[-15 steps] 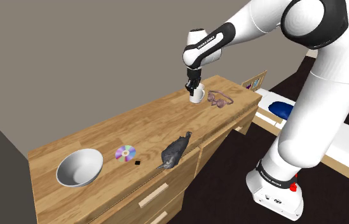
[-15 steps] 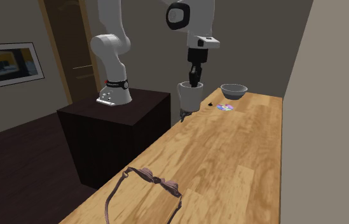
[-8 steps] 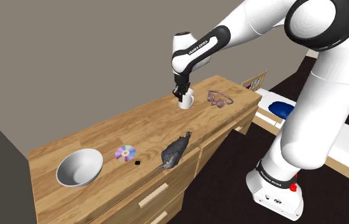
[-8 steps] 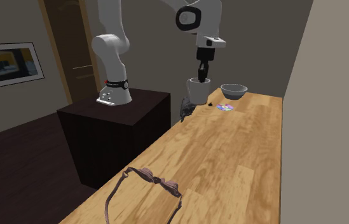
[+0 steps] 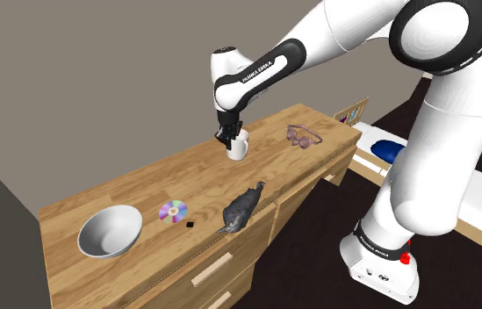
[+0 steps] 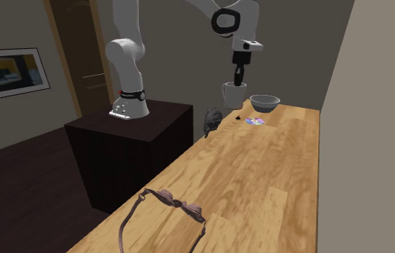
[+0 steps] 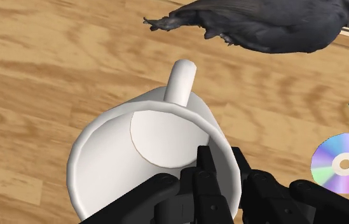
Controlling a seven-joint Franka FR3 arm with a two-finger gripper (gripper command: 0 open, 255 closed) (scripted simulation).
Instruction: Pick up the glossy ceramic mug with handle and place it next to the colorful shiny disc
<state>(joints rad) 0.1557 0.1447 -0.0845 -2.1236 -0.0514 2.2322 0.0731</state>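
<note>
- Above the wooden dresser (image 5: pixel 142 187), well apart from the rainbow disc (image 5: pixel 174 211), the white mug (image 5: pixel 238 147) hung from the black gripper (image 5: pixel 226 136).
- The gripper was clamped on the mug's rim, with one finger (image 7: pixel 203 167) inside the cup and the other outside. The mug wall hid part of the outer finger.
- From the wrist, the mug's handle pointed towards the dark grey bird figure (image 7: pixel 274 25), away from the disc. The picture's edges cut off both the bird and the disc.
- A tiny black cube (image 5: pixel 190 225) lay just beside the disc; its nature was hard to make out.
- A grey bowl (image 5: pixel 109 231) sat near the disc, on the side away from the mug.
- Spectacles (image 5: pixel 303 135) lay far from the disc, beyond the mug.
</note>
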